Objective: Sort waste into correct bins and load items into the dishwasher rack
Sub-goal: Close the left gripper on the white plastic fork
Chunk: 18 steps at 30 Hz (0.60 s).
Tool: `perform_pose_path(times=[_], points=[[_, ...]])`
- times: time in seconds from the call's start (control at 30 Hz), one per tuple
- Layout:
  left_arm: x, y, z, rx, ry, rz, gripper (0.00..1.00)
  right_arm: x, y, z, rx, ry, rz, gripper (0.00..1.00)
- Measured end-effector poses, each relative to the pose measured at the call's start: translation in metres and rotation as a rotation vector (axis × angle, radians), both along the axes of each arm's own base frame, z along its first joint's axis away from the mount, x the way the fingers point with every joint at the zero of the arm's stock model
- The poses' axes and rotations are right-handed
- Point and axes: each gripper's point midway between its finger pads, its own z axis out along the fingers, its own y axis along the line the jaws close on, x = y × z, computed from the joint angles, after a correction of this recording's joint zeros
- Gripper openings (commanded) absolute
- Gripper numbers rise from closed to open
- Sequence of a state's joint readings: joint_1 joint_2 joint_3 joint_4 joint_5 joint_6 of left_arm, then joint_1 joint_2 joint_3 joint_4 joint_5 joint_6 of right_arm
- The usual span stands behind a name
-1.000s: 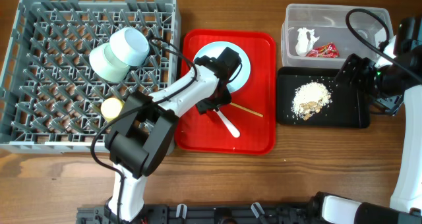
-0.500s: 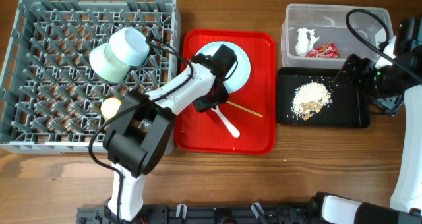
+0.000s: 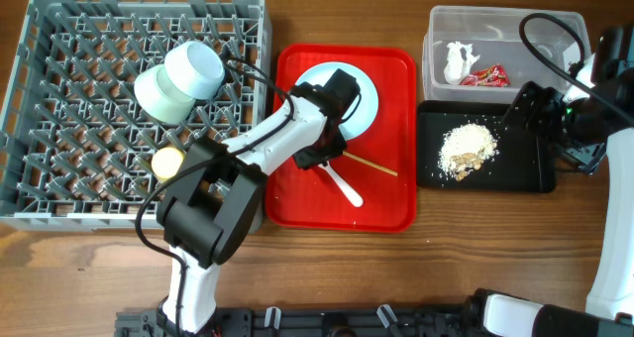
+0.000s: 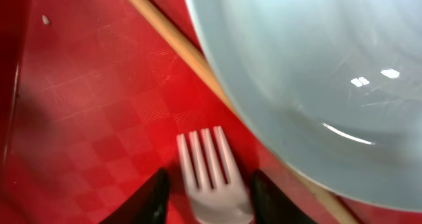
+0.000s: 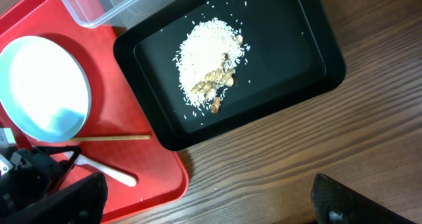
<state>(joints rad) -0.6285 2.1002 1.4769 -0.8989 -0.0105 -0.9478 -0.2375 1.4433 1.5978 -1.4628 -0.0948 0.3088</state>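
Fork (image 3: 344, 186) of white plastic lies on the near half of the red serving tray (image 3: 396, 218), which stands in the middle of the counter (image 3: 446, 268); its handle points to the near right and its prongs to the far left. The left tool (image 4: 210, 184) is low over the fork's head and about half open. In the left wrist view its two dark fingers (image 4: 156, 196) stand one on each side of the prongs. A thin strip of red tray shows between the left finger and the fork, and I cannot tell if the other finger touches it, so the fork is not clamped. Just far of the prongs sits the pale round plate (image 3: 362, 94), on the far half of the same tray. A wooden chopstick (image 3: 371, 166) lies slanted between plate and fork, with part of its length passing under the plate's rim. The right tool (image 5: 208, 184) is opened wide with nothing between its fingers, and it hangs above the counter beside the black tray (image 3: 530, 168). That tray holds the heap of beige crumbs (image 3: 466, 149). Touching its far side is the clear tub (image 3: 500, 25), with the white tissue (image 3: 460, 59) and the red wrapper (image 3: 486, 76) inside. On the left stands the grey rack (image 3: 59, 129), which carries the green bowl (image 3: 157, 91) and the blue bowl (image 3: 195, 69) leaning together, and nearer, the yellow cup (image 3: 166, 163).
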Motion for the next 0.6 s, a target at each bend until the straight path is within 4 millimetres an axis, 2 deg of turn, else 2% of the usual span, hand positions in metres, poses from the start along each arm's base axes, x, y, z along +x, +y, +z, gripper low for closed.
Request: perform_pose_path(times=[0.3,0.4,0.6], points=[[-0.0007,-0.0020,0.0000,-0.002,-0.002,-0.005,0.29,-0.0001,0.0000,0.0000,0.000,0.000,0.000,1.00],[-0.0010,-0.0021,0.0000,-0.002,-0.001,-0.005,0.22,-0.0001,0.0000,0.0000,0.000,0.000,0.000,1.00],[-0.0017,-0.0033,0.0000,-0.008,0.003,-0.005,0.24,-0.0014,0.0003,-0.0004,0.001,0.006,0.000,1.00]])
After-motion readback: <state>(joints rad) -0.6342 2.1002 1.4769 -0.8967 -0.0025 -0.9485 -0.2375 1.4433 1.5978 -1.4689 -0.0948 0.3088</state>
